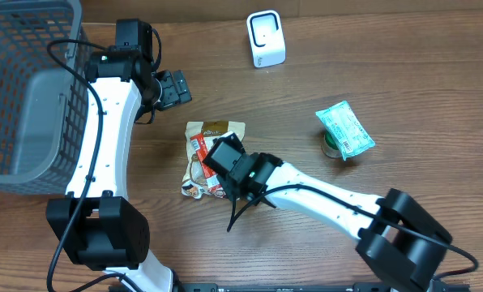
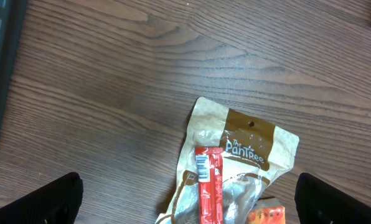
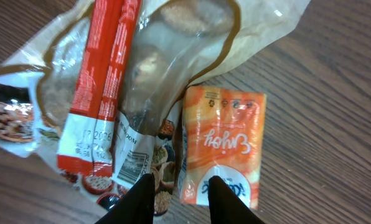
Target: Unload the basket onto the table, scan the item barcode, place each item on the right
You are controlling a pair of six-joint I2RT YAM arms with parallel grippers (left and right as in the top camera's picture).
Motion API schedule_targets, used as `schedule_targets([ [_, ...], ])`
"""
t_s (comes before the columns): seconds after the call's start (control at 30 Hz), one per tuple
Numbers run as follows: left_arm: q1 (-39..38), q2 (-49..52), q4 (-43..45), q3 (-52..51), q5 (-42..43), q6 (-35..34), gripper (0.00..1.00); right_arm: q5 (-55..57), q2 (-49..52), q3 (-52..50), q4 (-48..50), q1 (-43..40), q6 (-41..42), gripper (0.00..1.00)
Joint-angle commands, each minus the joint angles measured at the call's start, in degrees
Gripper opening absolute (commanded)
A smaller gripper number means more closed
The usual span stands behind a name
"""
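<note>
**Operator:** What lies on the wooden table (image 1: 403,73), from the big things down?

**Observer:** In the overhead view, at your 9 o'clock, stands the grey wire basket (image 1: 31,49). Near the centre the brown snack bag (image 1: 213,130) lies flat. At 3 o'clock from the bag, well apart, there is a green packet (image 1: 345,130). At 12 o'clock, near the far edge, the white scanner (image 1: 266,39) stands upright.

**Operator:** And the smaller items?

**Observer:** An orange packet (image 3: 226,143) lies just beside the bag and touches its edge. A red stick pack (image 2: 209,186) lies on the bag. You can see its barcode (image 2: 202,167) face up in the left wrist view.

**Operator:** How are my grippers?

**Observer:** Your left gripper (image 2: 188,196) is spread wide and hangs at 11 o'clock from the bag. Your right gripper (image 3: 180,190) is over the orange packet's corner, with only a narrow gap between the fingers. Whether it pinches the packet, I cannot tell.
</note>
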Motion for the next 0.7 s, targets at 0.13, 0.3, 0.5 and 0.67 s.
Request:
schedule_targets([
  [0.13, 0.2, -0.9, 0.1, 0.7, -0.2, 1.3, 1.00, 5.2, 3.0, 0.1, 2.4, 0.7, -2.1, 0.30],
  [0.3, 0.2, -0.9, 0.1, 0.7, -0.2, 1.3, 1.00, 6.1, 5.0, 0.0, 3.3, 0.7, -3.0, 0.30],
  [0.5, 0.2, -0.9, 0.1, 0.7, -0.2, 1.3, 1.00, 6.2, 7.1, -0.3, 4.2, 0.7, -3.2, 0.29],
  [0.67, 0.2, -0.9, 0.1, 0.7, -0.2, 1.3, 1.00, 6.2, 8.3, -0.3, 4.2, 0.4, -3.2, 0.29],
])
